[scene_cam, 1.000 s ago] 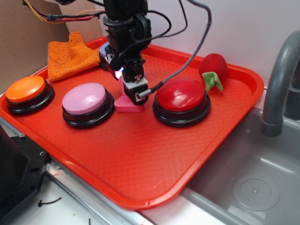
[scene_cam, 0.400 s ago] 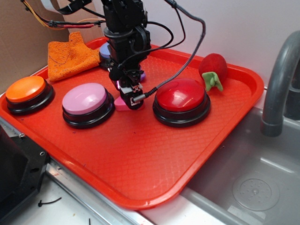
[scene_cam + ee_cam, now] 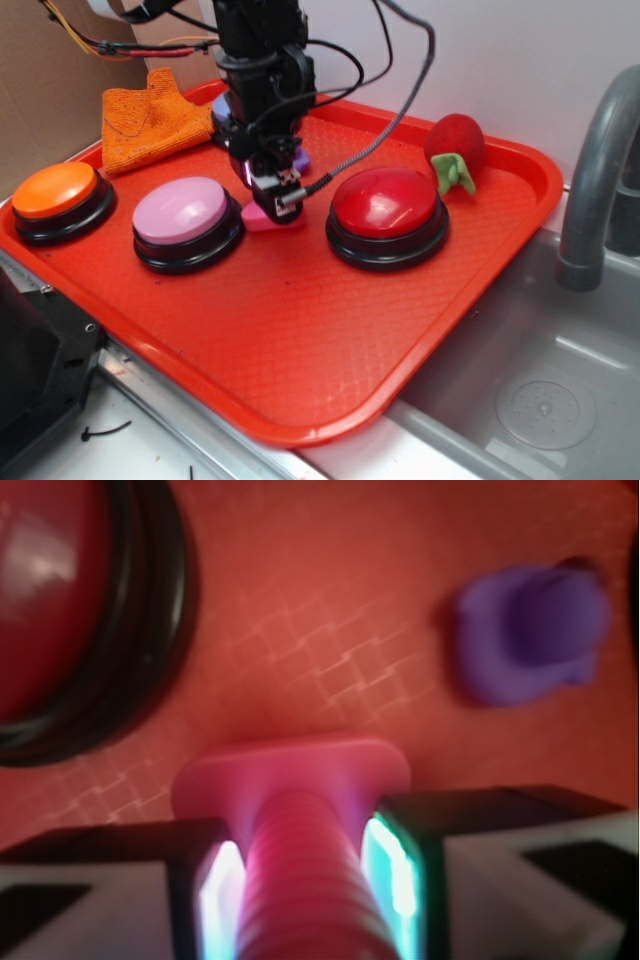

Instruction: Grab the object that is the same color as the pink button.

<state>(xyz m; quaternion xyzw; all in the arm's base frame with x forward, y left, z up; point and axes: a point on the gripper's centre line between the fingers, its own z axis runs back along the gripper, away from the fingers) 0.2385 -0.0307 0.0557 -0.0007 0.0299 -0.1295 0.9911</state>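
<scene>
The tool (image 3: 305,885) is clamped on the pink bolt's (image 3: 300,830) ribbed post.

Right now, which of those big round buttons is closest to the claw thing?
The pink button, just beside the end effector; the red button sits slightly farther, the orange button farthest.

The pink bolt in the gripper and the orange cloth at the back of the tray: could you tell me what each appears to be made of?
The pink bolt looks like moulded plastic, smooth and slightly glossy: its post carries even ribs above a flat, rounded base. The gripper has a pad on either side of that post. The orange cloth looks like soft, matte textile, probably microfibre or terry, judging by its nubby surface and limp folds on the tray.
</scene>
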